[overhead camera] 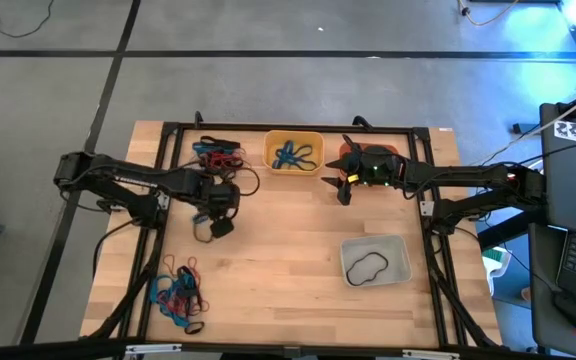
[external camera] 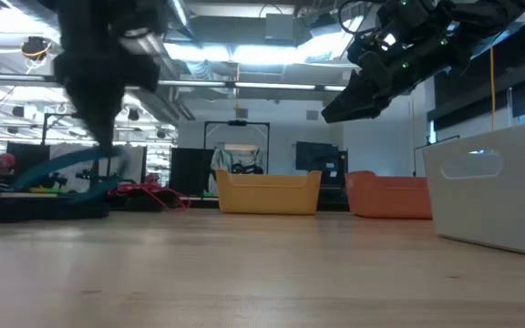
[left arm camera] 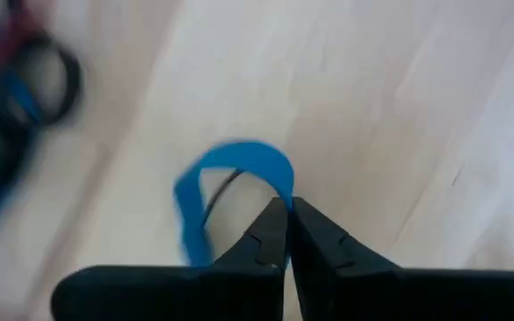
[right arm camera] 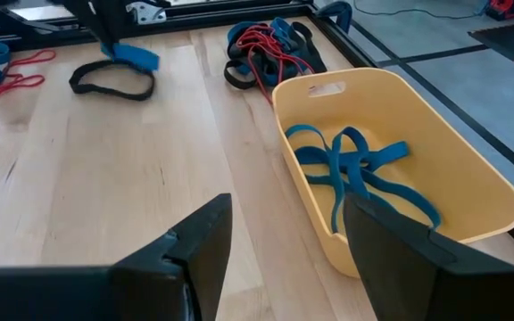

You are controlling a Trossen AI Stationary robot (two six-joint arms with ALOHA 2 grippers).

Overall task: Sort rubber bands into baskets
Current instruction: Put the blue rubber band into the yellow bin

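Note:
My left gripper (left arm camera: 288,207) is shut on a blue rubber band (left arm camera: 239,169) above the left half of the table. In the low view the gripper (external camera: 106,159) is a dark blur with the band (external camera: 62,171) trailing from it. A black band (right arm camera: 112,82) lies flat on the wood just below. My right gripper (right arm camera: 284,241) hangs open in the air beside the yellow basket (right arm camera: 471,178), which holds blue bands (right arm camera: 355,174). The orange basket (external camera: 390,196) is partly under that arm. The grey basket (overhead camera: 375,260) holds a black band (overhead camera: 366,268). My left gripper pinches one spot of the blue band's loop (left arm camera: 281,183) between its two fingertips, one strand. The fingers come from above, pointing steeply down. The loop stands open off to one side of the fingers; whether its low end touches the wood cannot be told.
A tangle of red, blue and black bands (overhead camera: 218,152) lies at the far left by the table frame. Another tangle (overhead camera: 180,293) lies at the near left corner. Bare wood (overhead camera: 288,250) lies in the middle between the baskets and the piles.

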